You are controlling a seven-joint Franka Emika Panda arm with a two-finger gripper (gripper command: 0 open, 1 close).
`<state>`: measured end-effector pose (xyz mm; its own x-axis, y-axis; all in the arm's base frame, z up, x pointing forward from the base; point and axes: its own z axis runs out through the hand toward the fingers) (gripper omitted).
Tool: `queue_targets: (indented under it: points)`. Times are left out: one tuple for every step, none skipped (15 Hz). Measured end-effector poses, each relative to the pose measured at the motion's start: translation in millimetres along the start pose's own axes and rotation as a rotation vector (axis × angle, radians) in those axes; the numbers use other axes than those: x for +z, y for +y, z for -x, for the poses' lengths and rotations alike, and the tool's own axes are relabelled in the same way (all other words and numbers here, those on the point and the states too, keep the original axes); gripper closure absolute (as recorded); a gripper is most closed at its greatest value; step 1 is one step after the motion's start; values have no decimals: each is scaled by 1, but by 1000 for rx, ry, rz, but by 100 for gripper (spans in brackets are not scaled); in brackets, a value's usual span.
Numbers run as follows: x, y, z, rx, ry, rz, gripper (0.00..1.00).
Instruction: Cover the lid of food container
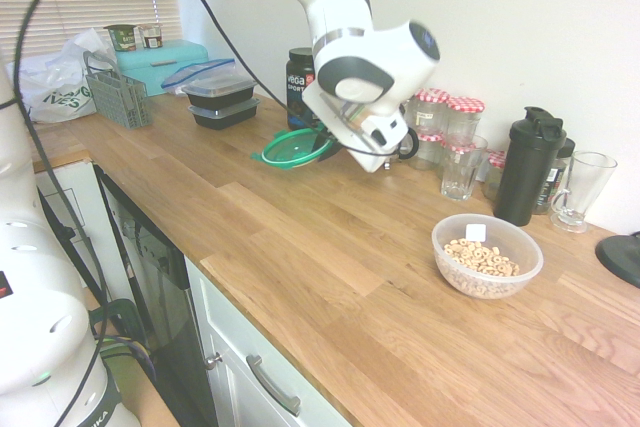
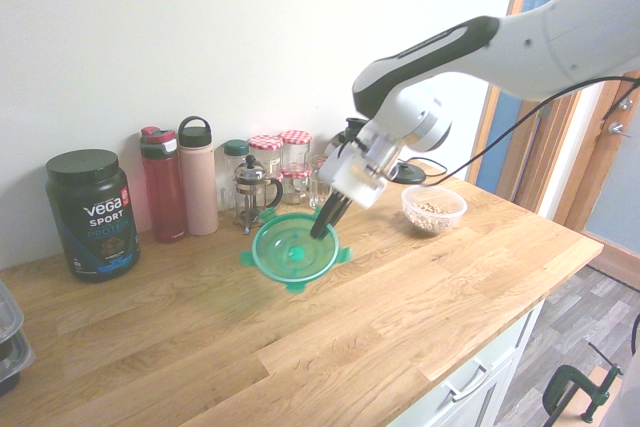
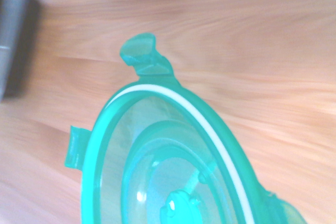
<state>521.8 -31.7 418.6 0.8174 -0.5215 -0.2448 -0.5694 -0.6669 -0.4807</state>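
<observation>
Gripper pinching green lid over counter.
Fingers closing together on the rim of the lid, which is hanging tilted near the French press; the bowl, holding cereal rings, is sitting uncovered on the counter, well apart from the lid.

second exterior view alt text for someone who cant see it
A white robot arm's gripper pinches the green lid above a wooden counter; behind it, to its right, sits a clear bowl of cereal rings, uncovered.
</observation>
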Motion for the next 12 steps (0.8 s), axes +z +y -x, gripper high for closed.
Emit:
queue_targets:
  points:
    - [-29, 3, 5, 13, 51, 63, 100]
    - [-61, 6, 11, 26, 107, 124, 100]
    - [-95, 7, 17, 38, 167, 180, 100]
    - [-127, 7, 23, 46, 230, 231, 100]
    - [-155, 5, 28, 53, 291, 274, 100]
    - [-178, 0, 32, 56, 352, 317, 100]
    - [-197, -7, 34, 57, 415, 361, 100]
    - [-209, -14, 35, 57, 470, 407, 100]
    - [-217, -18, 32, 58, 521, 454, 100]
    - [-219, -22, 28, 60, 571, 504, 100]
    - [-217, -23, 20, 64, 618, 553, 100]
    - [-211, -23, 11, 71, 661, 607, 100]
